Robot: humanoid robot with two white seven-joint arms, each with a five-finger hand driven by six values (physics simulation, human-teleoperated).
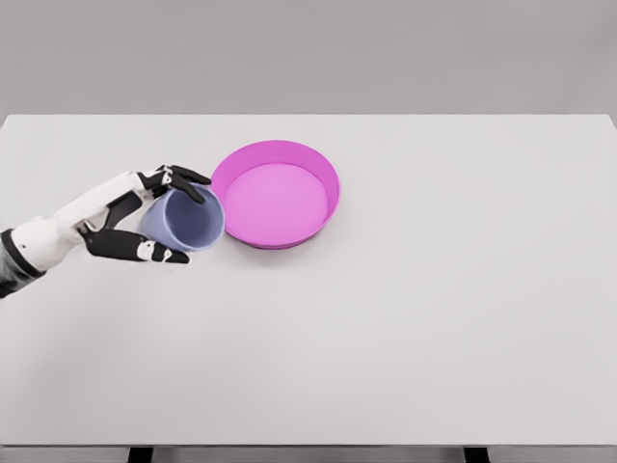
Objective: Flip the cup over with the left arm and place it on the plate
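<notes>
A pale blue cup (185, 220) is tilted on its side with its open mouth facing right and toward the camera, just left of the plate. My left hand (159, 217) is shut on the cup, with black fingers (183, 178) over its top and the thumb beneath it. The magenta plate (328, 174), round with a raised rim, sits on the white table right of the cup, and the cup's rim nearly touches the plate's left edge. The right arm does not show.
The white table (434, 318) spans the whole view, with its front edge near the bottom of the picture. A grey wall stands behind it.
</notes>
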